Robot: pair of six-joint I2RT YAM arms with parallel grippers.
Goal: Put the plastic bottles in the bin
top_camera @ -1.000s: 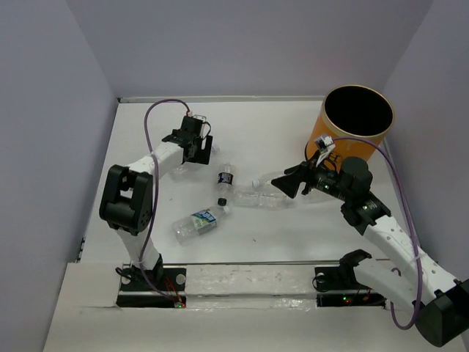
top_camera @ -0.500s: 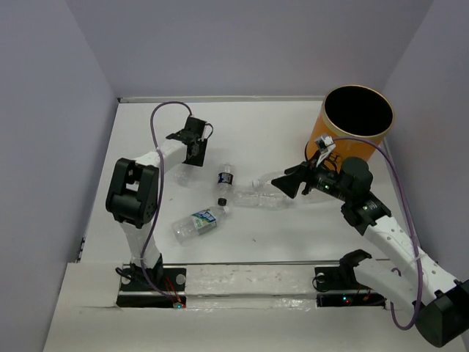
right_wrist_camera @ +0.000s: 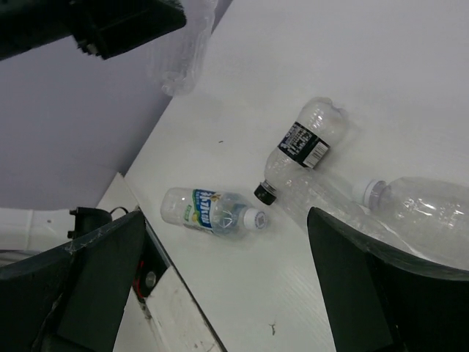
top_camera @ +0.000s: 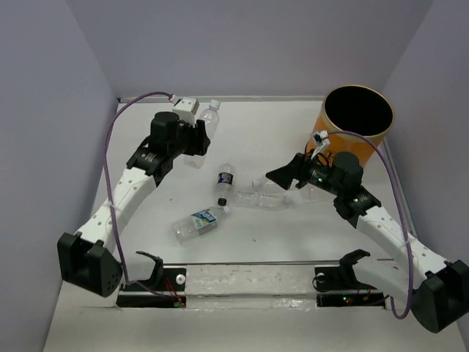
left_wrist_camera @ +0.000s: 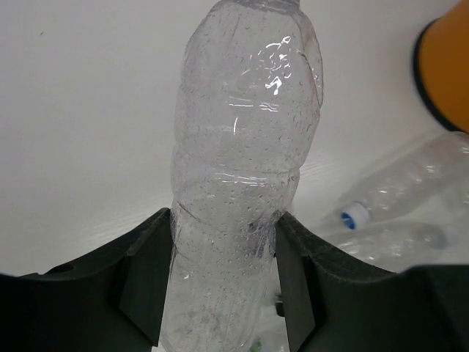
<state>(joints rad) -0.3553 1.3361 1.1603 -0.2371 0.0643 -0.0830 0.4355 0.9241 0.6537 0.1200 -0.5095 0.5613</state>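
The white table (top_camera: 293,242) carries the orange bin (top_camera: 374,144) at its far right corner (its black inside shows nothing I can make out). A second ago the left gripper (top_camera: 199,136) was low near the far left corner with its jaws wide. It has since closed and swung up, and the wrist view shows its fingers (left_wrist_camera: 143,290) clamped on the body of a clear, unlabelled bottle (left_wrist_camera: 242,147), which is off the table. That looks like the pick done and the carry across to the bin still to do.

The right gripper (top_camera: 282,174) has moved slightly away from the bin and hangs wide with nothing in it. Just below it, near the table's middle, lies a clear white-capped bottle (top_camera: 267,194).

Two more bottles lie toward the middle: a blue-white labelled one (top_camera: 198,222) nearer the near edge and a dark-labelled one (top_camera: 225,181). By my count at least four are left to fetch.
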